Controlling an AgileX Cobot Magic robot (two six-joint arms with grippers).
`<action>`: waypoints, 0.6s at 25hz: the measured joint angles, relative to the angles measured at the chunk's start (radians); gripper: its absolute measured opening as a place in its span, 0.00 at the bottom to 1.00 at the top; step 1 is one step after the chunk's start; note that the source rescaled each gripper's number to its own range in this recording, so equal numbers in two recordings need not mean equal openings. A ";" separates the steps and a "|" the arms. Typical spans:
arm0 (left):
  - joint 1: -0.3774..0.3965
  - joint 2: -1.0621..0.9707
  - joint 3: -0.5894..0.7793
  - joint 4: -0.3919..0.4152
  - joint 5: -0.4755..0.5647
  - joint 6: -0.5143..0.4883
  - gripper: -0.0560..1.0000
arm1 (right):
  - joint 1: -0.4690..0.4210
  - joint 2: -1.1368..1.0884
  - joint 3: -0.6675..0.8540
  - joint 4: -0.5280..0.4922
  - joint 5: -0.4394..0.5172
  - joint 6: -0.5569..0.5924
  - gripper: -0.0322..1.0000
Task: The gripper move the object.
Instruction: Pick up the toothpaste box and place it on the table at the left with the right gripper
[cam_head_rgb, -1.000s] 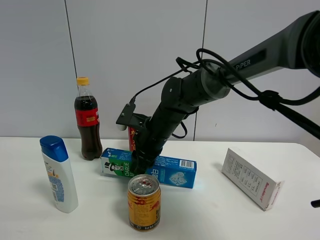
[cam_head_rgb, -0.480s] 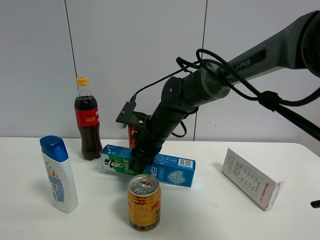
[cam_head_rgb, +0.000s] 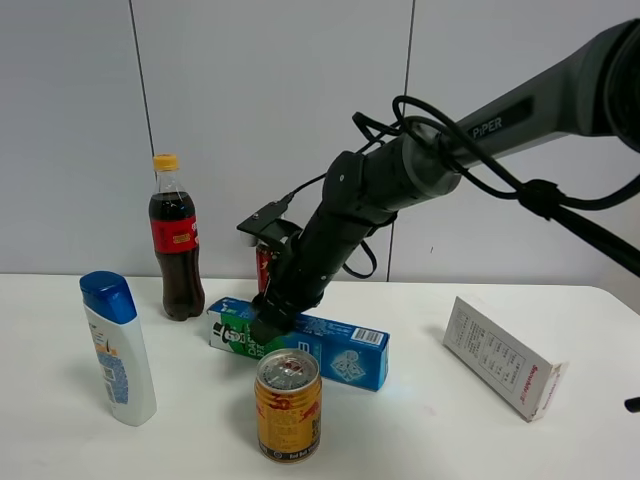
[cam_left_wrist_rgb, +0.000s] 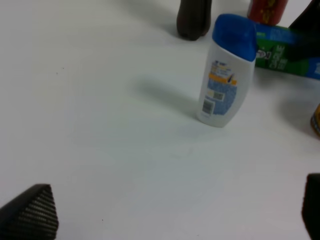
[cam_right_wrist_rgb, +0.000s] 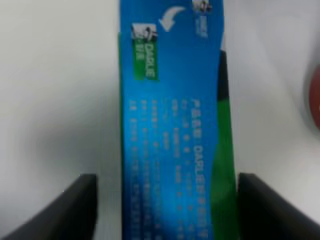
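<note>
The blue and green DARLIE toothpaste box (cam_head_rgb: 340, 350) lies flat on the white table, behind a gold can. My right gripper (cam_head_rgb: 268, 322) comes down on the box's left part from behind. In the right wrist view the box (cam_right_wrist_rgb: 170, 125) runs between the two black fingers (cam_right_wrist_rgb: 65, 210). The jaws straddle it, with a gap showing on one side, so they look open. My left gripper (cam_left_wrist_rgb: 170, 215) is open and empty, well above bare table, with only its fingertips (cam_left_wrist_rgb: 30, 212) in view. The box also shows in the left wrist view (cam_left_wrist_rgb: 280, 55).
A cola bottle (cam_head_rgb: 175, 240) and a red can (cam_head_rgb: 263, 270) stand behind the box. A white and blue shampoo bottle (cam_head_rgb: 118, 350) stands at the left. A gold can (cam_head_rgb: 288, 405) stands just in front of the box. A white box with red print (cam_head_rgb: 505, 357) lies at the right.
The right arm's wrist has turned slightly. The toothpaste box has turned a little, its right end now nearer the table's front. The other objects have not moved.
</note>
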 joint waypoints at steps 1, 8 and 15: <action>0.000 0.000 0.000 0.000 0.000 0.000 1.00 | 0.000 0.000 0.000 0.000 0.000 0.012 0.46; 0.000 0.000 0.000 0.000 0.000 0.000 1.00 | 0.000 -0.007 0.000 0.004 0.001 0.062 0.60; 0.000 0.000 0.000 0.000 0.000 0.000 1.00 | 0.000 -0.069 0.000 0.008 0.022 0.089 0.60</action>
